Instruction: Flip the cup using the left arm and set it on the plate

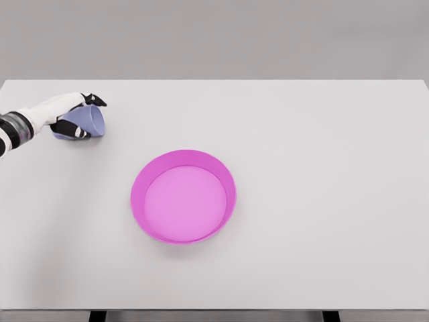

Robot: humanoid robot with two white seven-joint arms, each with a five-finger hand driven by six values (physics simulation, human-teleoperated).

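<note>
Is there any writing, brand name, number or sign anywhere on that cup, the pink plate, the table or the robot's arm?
None: no text shows anywhere.
The blue cup, gripped by the left robot hand, is plain.
The pink plate carries no label or mark.
The white table is blank.
The dark bands on the arm are just bands, no letters.

No readable text anywhere in view.
The cup (86, 123), the plate (183, 196) and the tabletop (322, 168) all show plain, unmarked surfaces, with 0 letters, numbers, brand marks or signs; the white and black left robot hand (75, 115) carries no legible marking either.
</note>
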